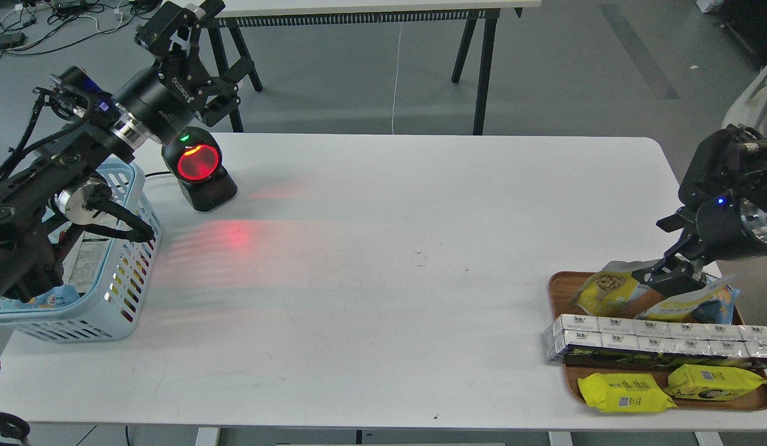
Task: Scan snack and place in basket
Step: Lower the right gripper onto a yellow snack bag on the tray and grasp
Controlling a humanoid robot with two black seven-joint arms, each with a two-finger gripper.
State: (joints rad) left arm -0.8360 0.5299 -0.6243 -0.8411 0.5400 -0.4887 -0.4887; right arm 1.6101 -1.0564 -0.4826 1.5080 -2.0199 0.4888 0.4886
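The snack (606,288), a yellow-and-white pouch with a round picture of beige balls, lies at the back of a brown wooden tray (558,291) on the right. My right gripper (671,280) is low over the pouch's right end, its dark fingers wide apart, and it hides the pouch's white part. I cannot tell if it touches the pouch. The light blue basket (126,291) stands at the table's left edge with packets inside. My left gripper (213,46) is open and empty, raised behind the scanner and beyond the basket.
A black scanner (197,164) with a glowing red window stands at the back left and casts red light on the table. The tray also holds a blue-and-yellow bag (715,298), a row of white cartons (656,337) and two flat yellow packets (625,391).
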